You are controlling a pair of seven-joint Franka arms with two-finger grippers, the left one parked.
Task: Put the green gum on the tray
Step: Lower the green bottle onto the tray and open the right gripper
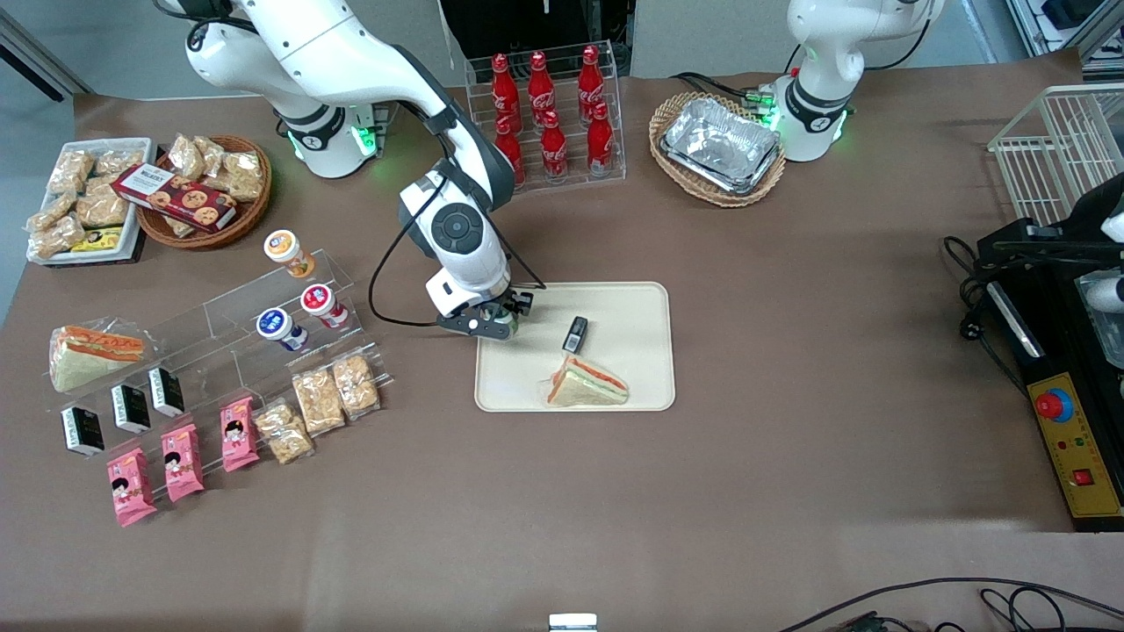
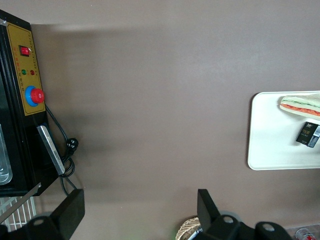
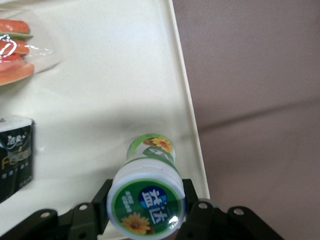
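My right gripper [image 1: 502,321] is over the tray's corner toward the working arm's end, shut on the green gum [image 3: 147,192]. In the right wrist view the gripper [image 3: 146,206] has a black finger on each side of the bottle's white, green-rimmed lid, which has a sunflower label. The bottle's green body points down at the cream tray [image 3: 100,75], close to its rim, with a shadow under it. In the front view the gum [image 1: 511,326] is mostly hidden by the fingers. The tray [image 1: 623,303] also shows in the left wrist view [image 2: 270,140].
On the tray lie a wrapped sandwich [image 1: 587,384] and a black packet [image 1: 575,333]. A clear stepped shelf holds orange-lidded [image 1: 287,251], blue-lidded [image 1: 278,326] and red-lidded [image 1: 321,303] bottles. A cola rack [image 1: 549,114] and a wicker basket with foil trays [image 1: 720,145] stand farther back.
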